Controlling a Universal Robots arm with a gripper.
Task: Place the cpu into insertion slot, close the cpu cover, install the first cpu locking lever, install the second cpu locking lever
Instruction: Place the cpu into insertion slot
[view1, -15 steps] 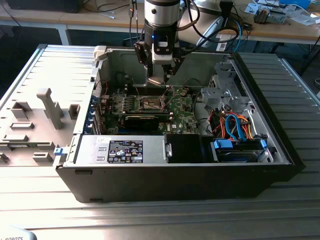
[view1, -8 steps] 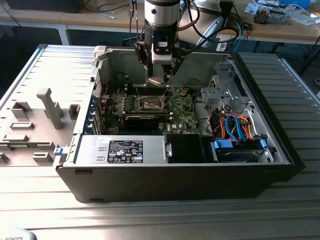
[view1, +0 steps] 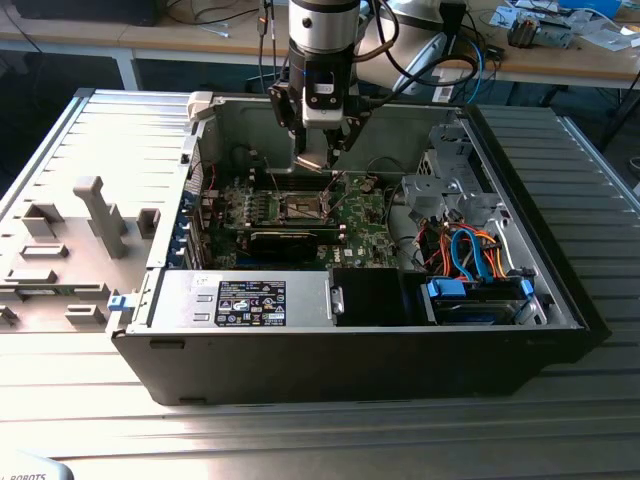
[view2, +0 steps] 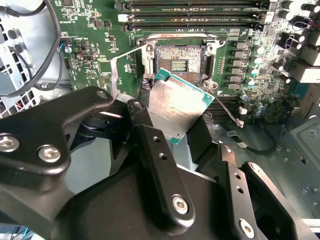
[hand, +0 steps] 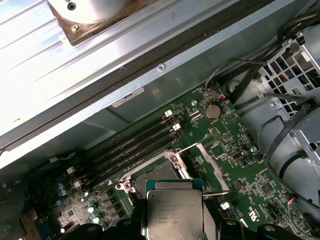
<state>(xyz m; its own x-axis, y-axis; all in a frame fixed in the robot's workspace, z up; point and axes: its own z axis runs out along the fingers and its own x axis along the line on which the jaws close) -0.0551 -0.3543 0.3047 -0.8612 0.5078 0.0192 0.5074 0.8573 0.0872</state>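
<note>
Pincer (view2: 173, 116) around flat, silver-grey cpu (view2: 176, 104)

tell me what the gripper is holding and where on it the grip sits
The gripper holds the cpu, pinched by two opposite edges between its fingers.

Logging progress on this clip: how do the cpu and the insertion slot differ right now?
The cpu has a dull silver top with a green edge; the insertion slot shows a dark centre inside a silvery rim. The cpu hangs in the pincer, off the green board; the insertion slot is fixed on that board, empty. Both are square and close in size.
</note>
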